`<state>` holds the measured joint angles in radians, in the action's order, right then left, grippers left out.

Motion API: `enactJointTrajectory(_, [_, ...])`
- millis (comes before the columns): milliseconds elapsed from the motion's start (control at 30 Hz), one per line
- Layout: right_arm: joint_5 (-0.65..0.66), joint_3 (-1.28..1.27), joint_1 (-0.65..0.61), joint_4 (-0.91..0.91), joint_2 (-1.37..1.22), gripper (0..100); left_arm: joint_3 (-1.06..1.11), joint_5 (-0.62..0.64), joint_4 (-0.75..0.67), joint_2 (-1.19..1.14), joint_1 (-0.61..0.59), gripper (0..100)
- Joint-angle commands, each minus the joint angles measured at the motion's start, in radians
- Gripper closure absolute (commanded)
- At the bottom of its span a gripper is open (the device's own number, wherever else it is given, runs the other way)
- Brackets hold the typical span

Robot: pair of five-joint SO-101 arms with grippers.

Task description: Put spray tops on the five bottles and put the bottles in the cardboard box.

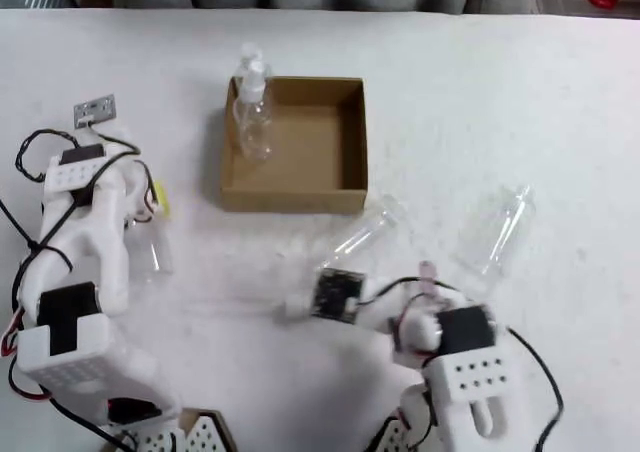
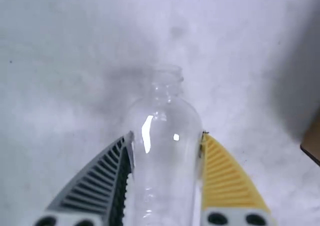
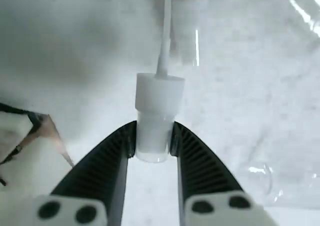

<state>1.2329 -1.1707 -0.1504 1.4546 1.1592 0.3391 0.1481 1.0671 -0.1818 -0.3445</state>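
My left gripper (image 1: 148, 222) (image 2: 165, 153) is shut on a clear bottle (image 2: 162, 131) (image 1: 152, 252) with an open neck, left of the cardboard box (image 1: 345, 137). My right gripper (image 1: 298, 307) (image 3: 152, 141) is shut on a white spray top (image 3: 157, 106), whose thin dip tube (image 3: 165, 26) points away from the jaws. It sits in front of the box, low over the table. Two capped bottles (image 1: 252, 102) stand at the box's far left corner. Two uncapped clear bottles lie on the table, one (image 1: 365, 230) just in front of the box and another (image 1: 495, 230) further right.
A small grey plate (image 1: 95, 110) lies at the far left beside the left arm's cables. The box's corner (image 2: 312, 141) shows at the left wrist view's edge. A lying bottle (image 3: 280, 181) is close beside my right gripper. The table's far and right sides are bare white.
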Motion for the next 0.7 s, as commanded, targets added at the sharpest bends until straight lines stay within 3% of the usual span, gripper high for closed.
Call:
enactJointTrajectory(0, [0.158,0.043,0.246,0.015,0.016,98.2,-0.02,-0.009,0.011,0.019,-0.015,98])
enactJointTrajectory(167, [0.407,0.043,0.538,0.012,0.015,98.2,-0.02,-0.009,0.011,0.015,-0.015,98])
enactJointTrajectory(333, [0.595,0.041,0.687,0.01,0.013,98.2,-0.02,-0.009,0.011,0.015,-0.015,98])
enactJointTrajectory(500, [0.649,0.029,0.742,-0.073,-0.019,98.2,-0.018,-0.009,0.012,0.015,-0.016,98])
enactJointTrajectory(667, [0.646,0.044,0.779,-0.242,-0.249,98.2,-0.017,-0.009,0.014,0.013,-0.027,98])
